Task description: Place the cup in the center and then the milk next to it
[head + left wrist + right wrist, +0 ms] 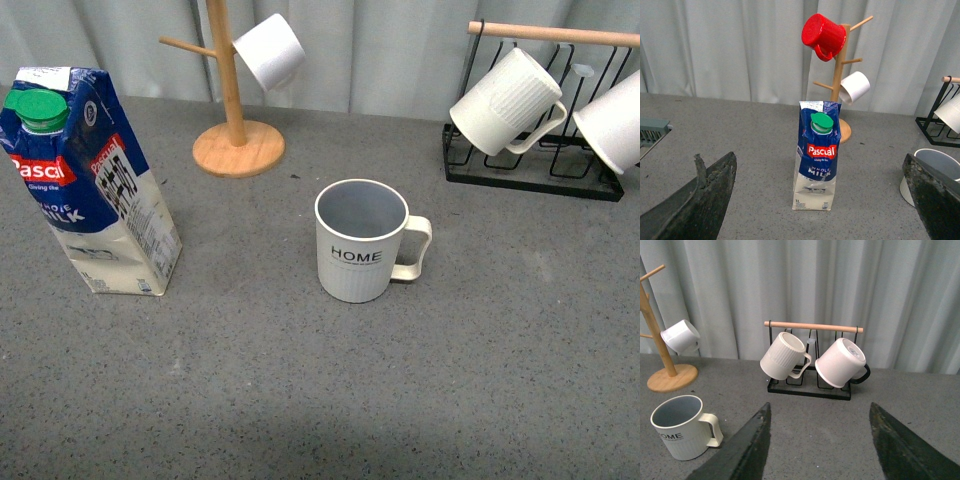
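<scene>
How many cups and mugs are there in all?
5. The HOME mug stands on the table; a red cup and a small white cup hang on the wooden tree; a ribbed mug and another white mug hang on the black rack. More could be hidden.

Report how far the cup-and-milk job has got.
Done, it seems: the cup stands upright near the centre of the table, free of any end effector. In hand: the left end effector is open, facing the milk, not touching it. Left: the milk stands far left, apart from the cup; set it beside.
</scene>
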`<control>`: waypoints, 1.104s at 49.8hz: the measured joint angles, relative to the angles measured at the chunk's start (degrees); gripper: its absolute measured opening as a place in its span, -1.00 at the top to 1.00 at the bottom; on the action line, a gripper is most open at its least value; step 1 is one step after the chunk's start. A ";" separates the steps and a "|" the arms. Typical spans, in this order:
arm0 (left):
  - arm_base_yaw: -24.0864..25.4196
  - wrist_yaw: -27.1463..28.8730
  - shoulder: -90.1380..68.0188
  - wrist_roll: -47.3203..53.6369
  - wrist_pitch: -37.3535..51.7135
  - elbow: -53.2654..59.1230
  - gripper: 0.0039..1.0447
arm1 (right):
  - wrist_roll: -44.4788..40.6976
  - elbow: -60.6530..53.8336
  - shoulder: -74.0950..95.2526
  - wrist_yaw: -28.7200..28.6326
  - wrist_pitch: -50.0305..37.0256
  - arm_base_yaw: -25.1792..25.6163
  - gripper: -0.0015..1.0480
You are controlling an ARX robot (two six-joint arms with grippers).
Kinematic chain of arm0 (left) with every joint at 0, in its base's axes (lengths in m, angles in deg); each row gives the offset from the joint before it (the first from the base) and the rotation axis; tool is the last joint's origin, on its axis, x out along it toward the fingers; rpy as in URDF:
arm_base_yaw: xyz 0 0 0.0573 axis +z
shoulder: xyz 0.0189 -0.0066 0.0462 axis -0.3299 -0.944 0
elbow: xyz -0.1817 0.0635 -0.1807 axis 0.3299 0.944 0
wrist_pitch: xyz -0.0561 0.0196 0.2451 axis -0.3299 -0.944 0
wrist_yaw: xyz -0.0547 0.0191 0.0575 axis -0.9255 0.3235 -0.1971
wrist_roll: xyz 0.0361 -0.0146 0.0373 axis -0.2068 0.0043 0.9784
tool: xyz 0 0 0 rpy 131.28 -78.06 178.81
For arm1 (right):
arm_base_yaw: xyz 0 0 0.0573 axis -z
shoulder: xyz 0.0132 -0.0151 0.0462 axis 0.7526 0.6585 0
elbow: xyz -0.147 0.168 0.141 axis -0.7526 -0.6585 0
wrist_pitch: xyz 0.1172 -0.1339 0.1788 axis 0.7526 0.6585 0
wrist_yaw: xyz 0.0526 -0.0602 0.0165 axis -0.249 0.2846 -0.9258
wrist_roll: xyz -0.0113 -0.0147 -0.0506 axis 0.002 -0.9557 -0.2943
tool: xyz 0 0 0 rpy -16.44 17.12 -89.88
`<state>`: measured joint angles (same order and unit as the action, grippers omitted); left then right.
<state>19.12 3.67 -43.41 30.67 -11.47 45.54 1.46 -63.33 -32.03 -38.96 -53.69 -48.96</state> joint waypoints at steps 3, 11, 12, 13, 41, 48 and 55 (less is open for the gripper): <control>0.00 0.00 0.00 0.00 0.00 0.00 -0.88 | 0.00 0.00 0.00 0.00 0.00 0.00 -0.29; 0.00 0.00 0.00 0.00 0.00 0.00 -0.88 | 0.00 0.00 0.00 0.00 0.00 0.00 -0.73; 0.00 0.02 0.00 0.00 0.00 0.00 -0.88 | 0.00 0.00 0.00 0.00 0.00 0.00 -0.80; 0.00 0.00 0.00 0.00 0.00 0.00 -0.88 | 0.00 0.00 0.00 0.00 0.00 0.00 -0.85; -2.29 5.79 -12.70 -4.04 -3.10 -2.12 -0.88 | 0.04 0.00 -0.04 0.02 0.00 0.00 -0.83; -1.81 5.97 -22.18 -4.22 6.64 -2.54 -0.88 | 0.04 0.00 -0.04 0.02 0.00 0.00 -0.83; -2.21 6.16 -37.59 -4.22 22.25 -3.74 -0.88 | 0.04 0.00 -0.04 0.04 0.00 0.00 -0.83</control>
<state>16.92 9.83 -81.00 26.45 10.78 41.80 1.50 -63.33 -32.07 -38.92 -53.69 -48.96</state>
